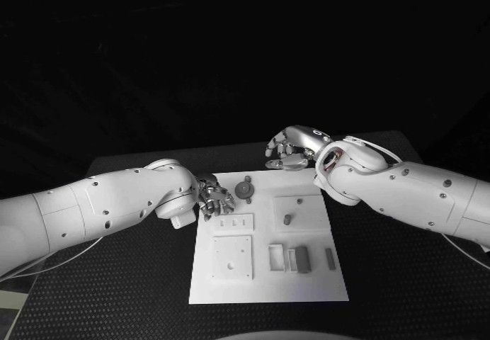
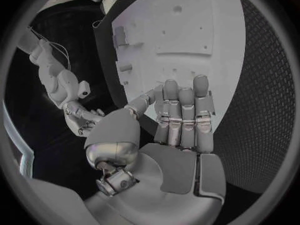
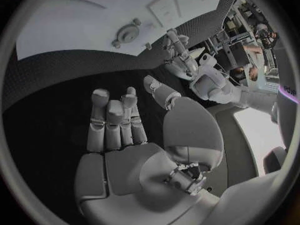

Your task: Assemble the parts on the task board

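- Parts (image 1: 290, 258) grey here: upright blocks clustered near the board's near edge, right of centre, a round disc-like piece (image 1: 244, 189) with a raised hub at the far edge, a short peg-like piece (image 1: 288, 219) standing mid-right.
- Judged small, light and rigid, moulded or machined; smooth faces likely slippery under metal fingertips, so apt to twist or pop out of a loose pinch.
- Best taken across two opposite flat sides of a block, low enough to stop tipping; disc better pinched at its hub or by the rim from above.
- Probably not fragile, yet easy to knock over or nudge out of line when approached carelessly.
- Task board (image 1: 316, 283), white plate in the table's middle, carrying square raised panels with small holes on its left half and recesses on its right; looks stiff and flat, likely to slide on the mat if pushed sideways.
- Left hand (image 1: 214, 199) hovering at the board's far left edge, just beside the disc, fingers gently curled and parted, holding a grey piece between thumb and fingers; left wrist view confirms straightish fingers (image 2: 181, 117) above the white surface.
- Right hand (image 1: 291, 149) off the board beyond its far edge, over the dark mat, fingers loosely bent and apart, nothing held; right wrist view shows an unfilled palm (image 3: 125, 160).
- Table (image 1: 408, 283) black, textured mat all round the board.
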### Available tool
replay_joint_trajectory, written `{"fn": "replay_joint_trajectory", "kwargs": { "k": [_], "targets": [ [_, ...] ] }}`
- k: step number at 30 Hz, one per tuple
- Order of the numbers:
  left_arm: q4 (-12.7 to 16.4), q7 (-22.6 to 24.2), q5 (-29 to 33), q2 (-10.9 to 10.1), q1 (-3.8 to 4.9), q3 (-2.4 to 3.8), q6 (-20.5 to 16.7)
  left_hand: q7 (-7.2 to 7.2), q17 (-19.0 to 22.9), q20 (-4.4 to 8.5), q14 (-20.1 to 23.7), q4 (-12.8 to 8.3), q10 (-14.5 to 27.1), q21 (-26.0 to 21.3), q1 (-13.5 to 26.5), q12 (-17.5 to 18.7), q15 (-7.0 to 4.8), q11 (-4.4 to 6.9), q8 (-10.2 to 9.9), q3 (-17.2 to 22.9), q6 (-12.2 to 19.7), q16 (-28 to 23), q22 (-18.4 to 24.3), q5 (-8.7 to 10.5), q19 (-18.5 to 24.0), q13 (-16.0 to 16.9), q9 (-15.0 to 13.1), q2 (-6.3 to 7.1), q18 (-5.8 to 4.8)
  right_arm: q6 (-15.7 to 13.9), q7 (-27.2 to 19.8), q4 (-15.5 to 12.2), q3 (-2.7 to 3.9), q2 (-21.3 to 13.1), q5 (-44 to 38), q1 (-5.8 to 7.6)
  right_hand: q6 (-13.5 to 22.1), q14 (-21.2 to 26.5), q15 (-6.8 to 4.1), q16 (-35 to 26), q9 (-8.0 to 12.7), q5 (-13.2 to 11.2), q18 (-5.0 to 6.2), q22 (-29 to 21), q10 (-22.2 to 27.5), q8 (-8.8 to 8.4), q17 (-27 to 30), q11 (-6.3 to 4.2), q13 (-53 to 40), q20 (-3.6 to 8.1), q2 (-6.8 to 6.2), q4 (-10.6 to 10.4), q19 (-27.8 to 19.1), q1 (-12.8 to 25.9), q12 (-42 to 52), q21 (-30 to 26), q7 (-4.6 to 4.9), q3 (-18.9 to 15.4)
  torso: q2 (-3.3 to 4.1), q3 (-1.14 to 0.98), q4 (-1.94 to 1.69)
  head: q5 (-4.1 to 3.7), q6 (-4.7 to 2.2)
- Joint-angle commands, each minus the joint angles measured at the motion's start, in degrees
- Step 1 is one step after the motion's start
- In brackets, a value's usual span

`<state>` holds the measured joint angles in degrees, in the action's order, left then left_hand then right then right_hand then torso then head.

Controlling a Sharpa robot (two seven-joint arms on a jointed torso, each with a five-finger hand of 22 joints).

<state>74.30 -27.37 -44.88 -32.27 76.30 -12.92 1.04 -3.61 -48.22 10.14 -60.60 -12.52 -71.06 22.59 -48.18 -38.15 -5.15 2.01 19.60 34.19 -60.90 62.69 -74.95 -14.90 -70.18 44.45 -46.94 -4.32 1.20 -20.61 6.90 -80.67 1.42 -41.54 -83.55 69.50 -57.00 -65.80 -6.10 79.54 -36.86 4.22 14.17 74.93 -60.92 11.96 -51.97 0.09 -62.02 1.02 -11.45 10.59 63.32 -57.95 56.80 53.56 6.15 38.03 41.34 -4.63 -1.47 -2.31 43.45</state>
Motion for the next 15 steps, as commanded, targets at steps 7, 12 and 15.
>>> {"fn": "replay_joint_trajectory", "kwargs": {
  "k": [7, 12, 15],
  "targets": [
    [-0.73, -1.55, -5.29, 1.01, -0.72, -0.01, -2.65, 0.82, 1.01, 2.40, -1.02, 0.07, 0.70, 4.47, -1.44, -5.32, -2.21, 1.24, 1.74, 0.67, -0.13, 5.22, -1.47, 0.11, -1.48, 1.16, -9.77, -1.15, 1.15, -0.68, -1.25, 0.84, 0.85, 0.25, 2.29, 0.43, -0.29, -0.03, 0.18, -0.30, 0.05, 0.11, 0.83, 0.61, 0.09, 0.04, 0.09, 0.03, 0.10, -0.05, -0.05, 0.01, 0.00, -0.65, 0.02, -0.17, 0.31, 0.17, 0.03, 0.01, -0.05, -0.26, 0.38],
    [-0.86, -1.73, -6.56, 1.55, -1.24, -0.01, -2.98, 0.97, 1.43, 2.90, -1.22, 0.17, 0.76, 5.86, -1.44, -6.95, -2.77, 1.44, 1.73, 0.73, -0.14, 6.73, -1.45, 0.09, -1.74, 1.40, -10.50, -1.13, 1.09, -0.49, -1.28, 0.84, 1.03, 0.35, 2.30, 0.43, -0.29, -0.03, 0.18, -0.30, 0.05, 0.11, 0.83, 0.61, 0.09, 0.04, 0.09, 0.03, 0.10, -0.05, -0.02, 0.02, 0.00, -0.67, 0.01, -0.17, 0.31, 0.18, 0.05, 0.07, -0.08, -0.34, 0.57],
    [-0.83, -2.10, -7.71, 1.69, -1.38, -0.01, -3.77, 1.13, 1.71, 3.37, -1.56, 0.30, 0.48, 7.19, -1.42, -8.55, -3.30, 1.66, 1.61, 0.73, -0.16, 8.17, -1.47, 0.19, -2.18, 1.68, -10.95, -1.10, 1.08, -0.45, -1.29, 0.91, 1.15, 0.43, 2.35, 0.43, -0.29, -0.03, 0.18, -0.30, 0.05, 0.11, 0.83, 0.61, 0.09, 0.04, 0.09, 0.03, 0.10, -0.06, -0.01, 0.03, 0.00, -0.68, 0.01, -0.17, 0.31, 0.18, 0.04, 0.06, -0.06, -0.38, 0.66]
  ]
}}
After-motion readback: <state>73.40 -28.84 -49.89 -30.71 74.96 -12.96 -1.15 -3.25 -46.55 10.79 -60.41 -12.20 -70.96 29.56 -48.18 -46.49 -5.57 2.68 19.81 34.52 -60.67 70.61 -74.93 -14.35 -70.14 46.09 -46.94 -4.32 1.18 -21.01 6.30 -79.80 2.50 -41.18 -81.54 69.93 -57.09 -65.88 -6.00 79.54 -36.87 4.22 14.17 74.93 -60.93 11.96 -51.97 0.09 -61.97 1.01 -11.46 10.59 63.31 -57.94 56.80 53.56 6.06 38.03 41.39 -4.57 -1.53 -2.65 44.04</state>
